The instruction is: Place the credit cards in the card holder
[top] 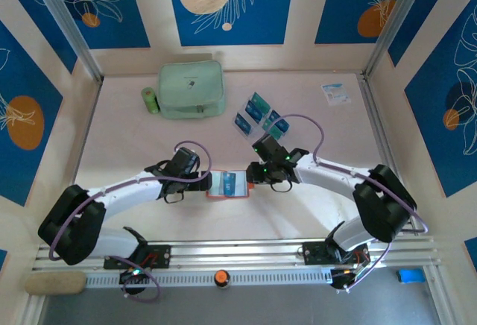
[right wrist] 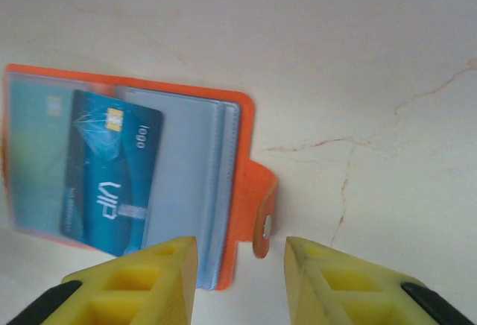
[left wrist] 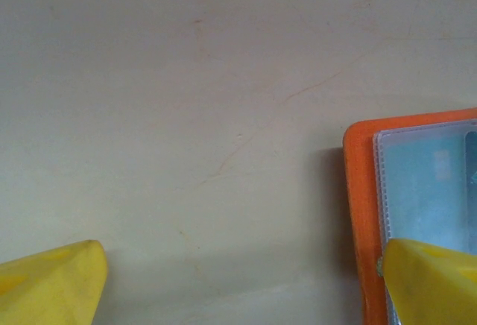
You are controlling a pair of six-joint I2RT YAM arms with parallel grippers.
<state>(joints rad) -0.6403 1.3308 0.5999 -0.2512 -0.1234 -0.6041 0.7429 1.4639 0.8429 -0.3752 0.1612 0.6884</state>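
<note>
The orange card holder lies open on the table between both arms, its clear sleeves up. A teal card printed "VIP" lies slanted across the sleeves, and another card shows through the left sleeve. Several more blue and teal cards stand in a clear rack behind it. My left gripper is open at the holder's left edge, and one yellow finger overlaps that edge. My right gripper is open, with the holder's snap tab between its fingers. Nothing is held.
A mint-green zip pouch and a small green cylinder sit at the back left. A white-and-blue leaflet lies at the back right. Walls ring the table on three sides.
</note>
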